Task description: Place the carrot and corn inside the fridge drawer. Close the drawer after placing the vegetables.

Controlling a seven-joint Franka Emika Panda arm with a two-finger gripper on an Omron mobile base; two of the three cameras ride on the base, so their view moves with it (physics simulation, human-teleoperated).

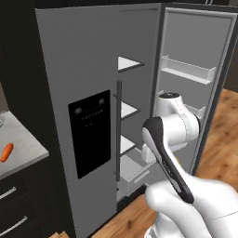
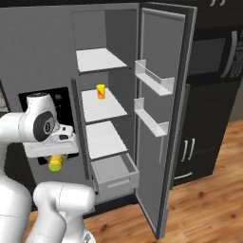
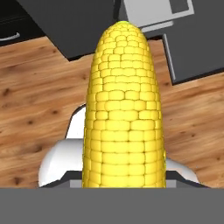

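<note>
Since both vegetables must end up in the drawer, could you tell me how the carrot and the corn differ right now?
The carrot is orange and smooth; the corn is yellow and kernelled. The carrot lies on the grey counter left of the fridge; the corn is held in the gripper, above the wood floor. Both are elongated, and neither is in the open fridge drawer.

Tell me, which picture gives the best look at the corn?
The hand view: the corn stands large and close there, every kernel plain. In the right base view just its yellow end pokes out under the tool. The left base view doesn't help.
</note>
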